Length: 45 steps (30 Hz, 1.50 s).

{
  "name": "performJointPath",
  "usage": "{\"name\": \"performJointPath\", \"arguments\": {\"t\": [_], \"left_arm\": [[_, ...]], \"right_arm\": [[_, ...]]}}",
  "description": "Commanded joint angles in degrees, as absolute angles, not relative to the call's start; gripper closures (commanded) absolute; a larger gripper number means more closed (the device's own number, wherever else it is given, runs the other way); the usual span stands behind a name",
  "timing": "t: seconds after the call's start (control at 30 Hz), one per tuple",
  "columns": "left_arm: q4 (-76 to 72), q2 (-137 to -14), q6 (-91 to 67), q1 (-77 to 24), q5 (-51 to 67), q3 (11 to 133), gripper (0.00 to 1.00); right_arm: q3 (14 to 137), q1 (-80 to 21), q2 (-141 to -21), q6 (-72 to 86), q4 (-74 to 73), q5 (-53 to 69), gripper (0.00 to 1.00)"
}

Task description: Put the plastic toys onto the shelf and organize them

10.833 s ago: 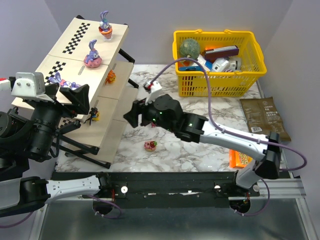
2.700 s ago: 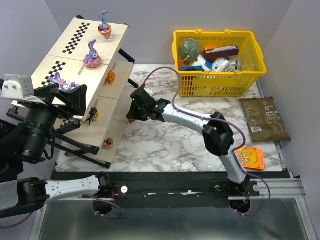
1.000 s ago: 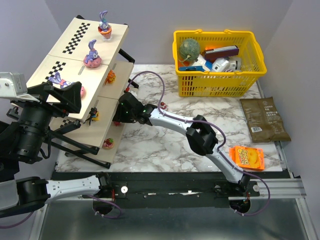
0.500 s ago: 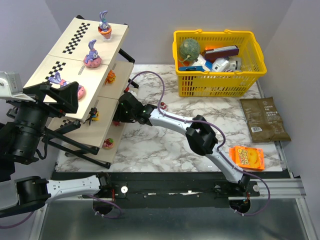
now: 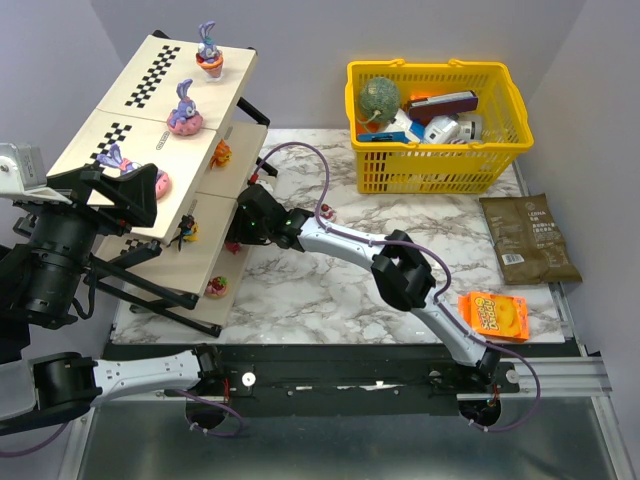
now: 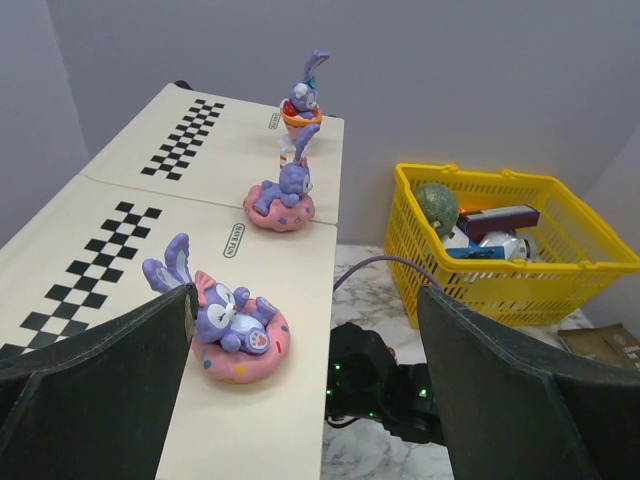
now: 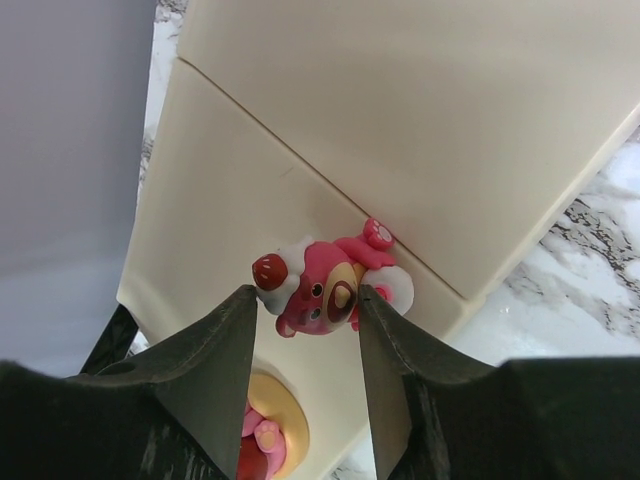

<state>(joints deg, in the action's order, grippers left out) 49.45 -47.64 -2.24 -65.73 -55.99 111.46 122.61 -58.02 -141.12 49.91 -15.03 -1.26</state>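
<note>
Our right arm has closed in on the shelf (image 7: 420, 120) over the last few seconds and then settled. In the last second only the right fingers (image 7: 205, 380) have moved, easing a little apart. They stand either side of a pink bear (image 7: 325, 290), which sits on a lower beige panel just beside the edge of the panel above. We cannot tell whether they still touch it. We judge this a release: the bear looks placed, and the arm should back straight off so it does not drag the bear down the slant. A doughnut toy (image 7: 262, 440) lies lower on the shelf. Our left fingers (image 6: 100, 380) gape wide over the upper tiers, holding nothing, above three rabbits (image 6: 235, 325) in a row.

The worktop (image 5: 330, 290) is pale marble with grey veins. It carries a yellow basket (image 5: 437, 165) at the back, a brown packet (image 5: 528, 238) and an orange packet (image 5: 493, 315) on the right. Plain lilac walls (image 5: 300, 60) close the space in.
</note>
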Motion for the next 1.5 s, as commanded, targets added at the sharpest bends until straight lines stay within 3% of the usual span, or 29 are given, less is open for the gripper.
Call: {"name": "performJointPath", "arguments": {"t": [0.0, 0.63, 1.1, 1.33, 1.47], "left_arm": [[49.92, -47.99, -2.81, -65.65, -57.3, 111.8, 0.01], [49.31, -47.9, -4.13, -65.65, -55.99, 111.53, 0.01], [49.04, -47.55, -4.83, -65.65, -54.76, 110.21, 0.01], [49.31, -47.11, -5.71, -65.57, -54.4, 109.51, 0.01], [49.31, -46.85, -5.8, -65.65, -54.32, 109.42, 0.01]], "right_arm": [[121.73, -57.92, -140.54, 49.39, -12.39, -0.35, 0.45], [114.97, -56.16, -131.93, 51.94, -9.84, -0.88, 0.39], [95.46, -51.24, -119.2, 51.77, -7.56, -5.01, 0.39], [88.24, -47.11, -112.86, 43.37, -9.31, -13.94, 0.38], [89.12, -46.15, -111.71, 34.47, -14.05, -23.62, 0.32]]}}
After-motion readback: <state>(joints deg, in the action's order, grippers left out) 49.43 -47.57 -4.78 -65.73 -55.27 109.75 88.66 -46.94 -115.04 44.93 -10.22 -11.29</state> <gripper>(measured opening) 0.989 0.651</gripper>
